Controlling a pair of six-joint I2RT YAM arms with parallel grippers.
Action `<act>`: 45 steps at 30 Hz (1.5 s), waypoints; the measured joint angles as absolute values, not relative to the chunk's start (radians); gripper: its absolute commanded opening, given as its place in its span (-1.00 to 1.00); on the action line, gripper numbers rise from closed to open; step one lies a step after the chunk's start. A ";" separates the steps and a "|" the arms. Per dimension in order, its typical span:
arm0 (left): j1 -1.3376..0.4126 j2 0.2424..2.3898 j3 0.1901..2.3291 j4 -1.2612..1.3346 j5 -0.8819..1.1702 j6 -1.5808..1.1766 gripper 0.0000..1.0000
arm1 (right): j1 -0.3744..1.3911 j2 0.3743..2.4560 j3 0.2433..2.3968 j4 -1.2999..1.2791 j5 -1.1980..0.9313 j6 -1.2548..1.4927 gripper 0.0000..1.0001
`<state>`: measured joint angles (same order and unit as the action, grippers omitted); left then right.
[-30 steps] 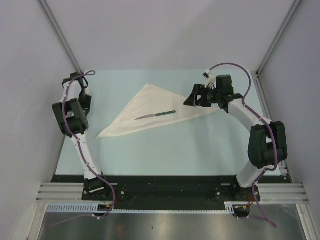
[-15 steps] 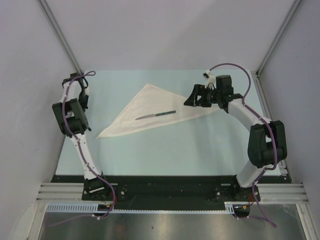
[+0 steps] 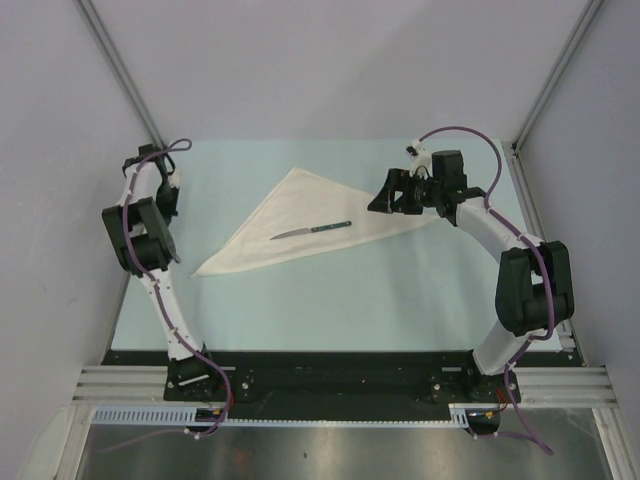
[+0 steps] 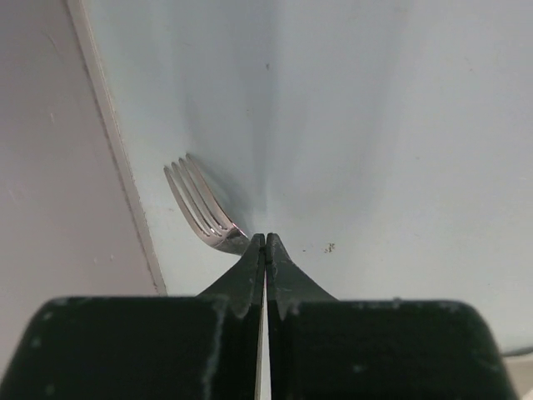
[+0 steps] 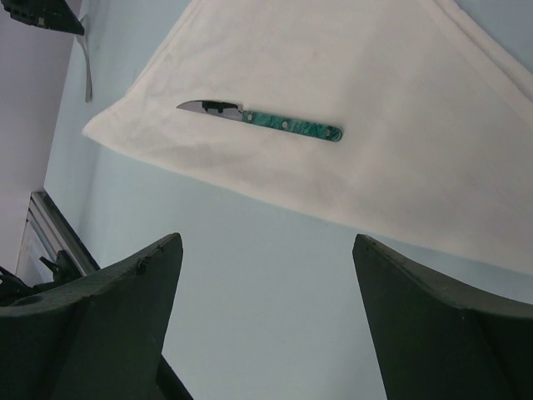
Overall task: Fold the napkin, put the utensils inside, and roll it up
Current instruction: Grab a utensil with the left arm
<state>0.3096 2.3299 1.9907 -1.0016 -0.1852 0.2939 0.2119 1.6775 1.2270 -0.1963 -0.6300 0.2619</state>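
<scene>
Napkin: the white napkin point(image 3: 300, 205) is lying flat on the pale blue table point(image 3: 330, 310), folded into a triangle. 1 long corner is reaching toward the right arm and another is pointing to the near left.

Knife: the knife point(image 5: 271, 119), teal handle and grey blade, is resting wholly on the napkin, close to its near edge. The blade is pointing left and the handle right.

Fork: a silver fork point(image 4: 200, 204) is lying just beside the table's left edge, well apart from the napkin. Its tines are pointing away from the left wrist camera.

Left gripper: the left gripper point(image 4: 265, 243) is sitting low over the table with its 2 fingers pressed together, no gap showing between them. The fork's neck is running in under the tip of 1 finger — whether it is actually pinched, I cannot tell.

Right gripper: the right gripper point(image 5: 266, 237) is hovering with its 2 fingers spread wide and holding nothing. In the top view it is hanging over the right end of the napkin. In its own wrist view the knife is showing between and beyond the fingers — not touched.
</scene>
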 measured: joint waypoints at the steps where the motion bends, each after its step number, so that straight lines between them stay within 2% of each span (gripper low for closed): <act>1: 0.311 2.325 1.991 -1.000 -0.177 0.288 -0.95 | 0.212 1.678 1.227 -0.196 -0.630 0.262 0.77; 3: 0.311 2.317 1.994 -1.000 -0.183 0.266 -0.63 | 0.212 1.678 1.227 -0.196 -0.632 0.262 0.78; 5: 0.311 2.314 2.000 -1.002 -0.207 0.240 -0.20 | 0.212 1.678 1.227 -0.197 -0.634 0.262 0.77; 6: 0.313 2.314 2.003 -1.005 -0.224 0.214 -0.10 | 0.212 1.678 1.227 -0.196 -0.634 0.262 0.78; 12: 0.366 2.348 2.074 -1.086 -0.236 0.094 0.14 | 0.212 1.678 1.227 -0.196 -0.637 0.262 0.77; 13: 0.382 2.354 2.085 -1.090 -0.230 0.080 0.30 | 0.212 1.678 1.227 -0.196 -0.637 0.262 0.78; 15: 0.407 2.362 2.099 -1.106 -0.221 0.059 0.39 | 0.212 1.678 1.227 -0.196 -0.637 0.262 0.77; 19: 0.440 2.374 2.129 -1.126 -0.215 0.051 0.53 | 0.212 1.678 1.227 -0.195 -0.637 0.262 0.77; 24: 0.428 2.397 2.151 -1.142 -0.197 0.051 0.57 | 0.212 1.678 1.227 -0.186 -0.638 0.266 0.77; 26: 0.421 2.402 2.151 -1.144 -0.185 0.052 0.74 | 0.212 1.678 1.227 -0.183 -0.638 0.270 0.78; 31: 0.406 2.404 2.151 -1.149 -0.171 0.053 0.88 | 0.212 1.678 1.227 -0.181 -0.644 0.275 0.78; 35: 0.396 2.415 2.159 -1.160 -0.171 0.054 0.90 | 0.212 1.678 1.227 -0.181 -0.645 0.277 0.78; 38: 0.393 2.425 2.162 -1.165 -0.169 0.061 0.82 | 0.212 1.678 1.227 -0.181 -0.645 0.277 0.77; 40: 0.393 2.428 2.162 -1.168 -0.168 0.064 0.58 | 0.212 1.681 1.227 -0.180 -0.646 0.277 0.77; 45: 0.393 2.437 2.162 -1.175 -0.157 0.081 0.23 | 0.212 1.696 1.227 -0.179 -0.646 0.277 0.78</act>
